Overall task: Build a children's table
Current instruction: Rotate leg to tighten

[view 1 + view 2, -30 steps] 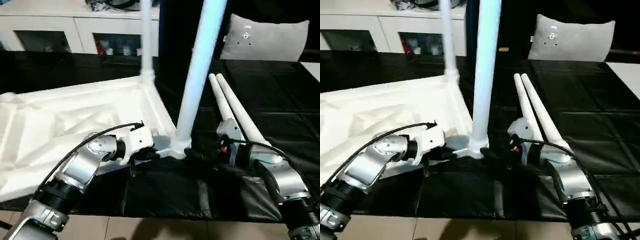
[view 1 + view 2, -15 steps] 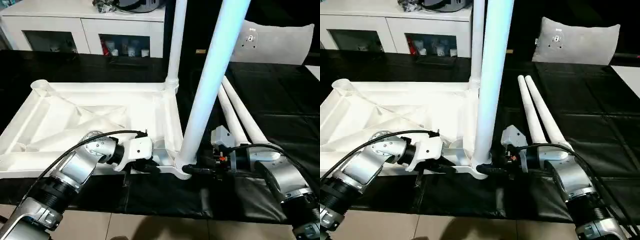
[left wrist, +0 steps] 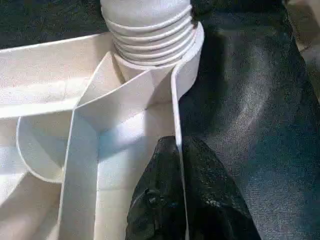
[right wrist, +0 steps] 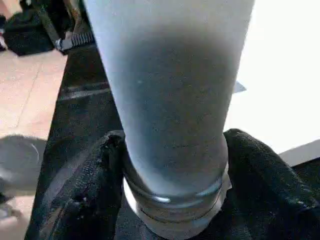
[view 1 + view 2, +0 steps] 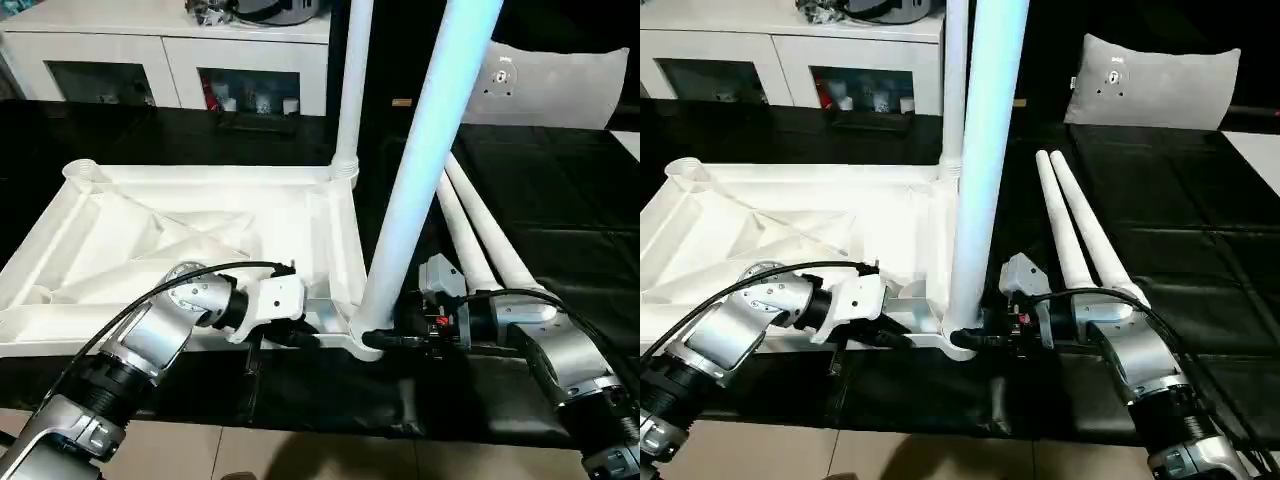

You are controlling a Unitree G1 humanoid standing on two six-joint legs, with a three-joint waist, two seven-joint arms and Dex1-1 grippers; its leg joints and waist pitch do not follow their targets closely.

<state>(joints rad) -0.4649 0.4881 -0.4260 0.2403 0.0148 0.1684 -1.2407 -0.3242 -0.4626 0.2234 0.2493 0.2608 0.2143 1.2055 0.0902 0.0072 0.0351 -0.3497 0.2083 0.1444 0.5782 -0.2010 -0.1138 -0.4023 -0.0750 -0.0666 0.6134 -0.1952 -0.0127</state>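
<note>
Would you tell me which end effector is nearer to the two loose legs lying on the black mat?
The right end effector: its arm sits right beside the two loose legs. The left end effector is across the upright near leg, pinching the tabletop's rim.

A black padded mat of stitched square panels [image 5: 560,200] covers the table and carries everything — its near edge gives way to a strip of beige tiled floor [image 5: 300,455]. On the mat's left half lies the white plastic square tabletop [image 5: 190,230], upside down, X-ribs facing up, its near right corner close to the mat's near edge. Just right of it, two long white tapered tubular legs [image 5: 1075,235] lie side by side, touching, running toward the far edge. A grey cushion [image 5: 1155,75] sits at the far right.
</note>
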